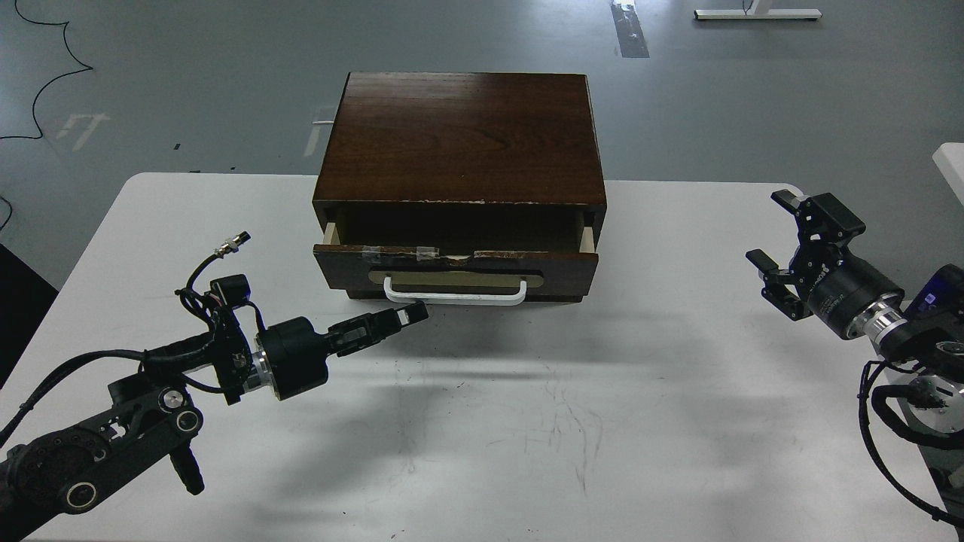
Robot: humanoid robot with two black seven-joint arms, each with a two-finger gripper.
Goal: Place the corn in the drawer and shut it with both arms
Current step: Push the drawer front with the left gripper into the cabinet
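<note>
The dark brown drawer point(456, 271) sits partly open in its wooden cabinet point(461, 139), with only a narrow strip of its pale sides showing. Its white bar handle point(455, 291) faces me. My left gripper point(413, 313) is shut with its tip just under the left end of the handle, against the drawer front. My right gripper point(774, 229) is open and empty, well to the right of the cabinet above the table. The corn is out of view; the drawer's inside is dark and I cannot see into it.
The white table point(527, 421) carries the cabinet at its far middle. Grey floor lies beyond, with a black cable point(45, 83) at far left. A white object's corner point(950, 165) shows at the right edge.
</note>
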